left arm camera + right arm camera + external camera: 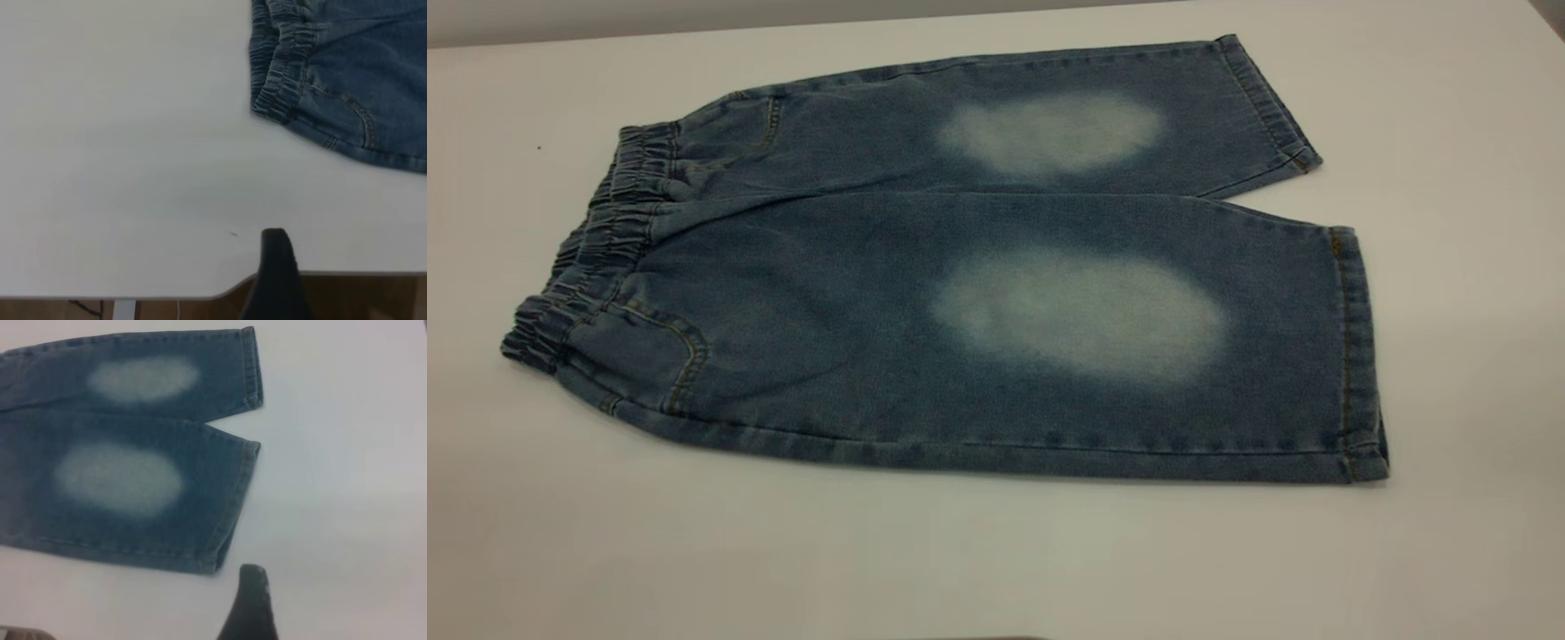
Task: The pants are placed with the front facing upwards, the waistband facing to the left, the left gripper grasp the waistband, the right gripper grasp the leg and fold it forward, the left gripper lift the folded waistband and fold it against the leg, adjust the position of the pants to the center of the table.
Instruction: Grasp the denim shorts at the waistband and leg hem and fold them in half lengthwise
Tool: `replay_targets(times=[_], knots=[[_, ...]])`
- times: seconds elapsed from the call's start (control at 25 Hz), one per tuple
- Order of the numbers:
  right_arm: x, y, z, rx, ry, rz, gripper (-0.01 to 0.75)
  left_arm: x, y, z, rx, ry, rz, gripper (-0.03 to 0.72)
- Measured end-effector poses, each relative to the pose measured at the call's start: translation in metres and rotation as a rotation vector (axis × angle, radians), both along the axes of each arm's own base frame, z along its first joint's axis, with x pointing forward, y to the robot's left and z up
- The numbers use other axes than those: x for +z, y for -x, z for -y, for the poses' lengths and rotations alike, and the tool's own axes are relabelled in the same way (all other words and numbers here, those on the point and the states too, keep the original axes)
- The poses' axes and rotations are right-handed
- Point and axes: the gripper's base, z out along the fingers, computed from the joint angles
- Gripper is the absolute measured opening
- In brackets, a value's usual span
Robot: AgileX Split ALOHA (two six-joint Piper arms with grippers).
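The pants (978,293) lie flat on the white table (605,551), blue denim with a pale oval patch on each leg. The ruffled waistband (596,249) is at the left and both leg hems (1356,356) point right. Neither gripper shows in the exterior view. In the left wrist view my left gripper (330,290) hovers at the table's edge, clear of the waistband (280,67); only one black finger (275,267) shows, with nothing beside it. In the right wrist view my right gripper (300,610) hangs over bare table near the closest leg's hem (233,513), one finger (252,600) visible, holding nothing.
The table's near edge (167,293) with a rounded notch runs just under the left gripper, with brown floor below it. Bare white tabletop surrounds the pants on all sides, widest to the left and right of them.
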Motion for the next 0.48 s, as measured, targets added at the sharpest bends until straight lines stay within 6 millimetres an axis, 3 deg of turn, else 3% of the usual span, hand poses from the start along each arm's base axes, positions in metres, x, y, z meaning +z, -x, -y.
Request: replay_targets(times=[0.12,0.24,0.36,0.48], knots=[[0.002,-0.003,0.0,-0.005,-0.008,-0.008,0.528,0.001,-0.006,0.0,0.022,0.036,-0.039,0.493],[0.017,-0.009,0.0,-0.011,-0.014,-0.014,0.528,0.01,-0.02,-0.001,0.036,0.057,-0.082,0.493],[0.042,-0.023,0.001,-0.014,-0.013,-0.016,0.528,0.029,-0.044,-0.002,0.041,0.063,-0.129,0.493],[0.062,-0.05,0.002,-0.023,-0.018,-0.056,0.528,0.046,-0.078,-0.004,0.056,0.082,-0.208,0.493]])
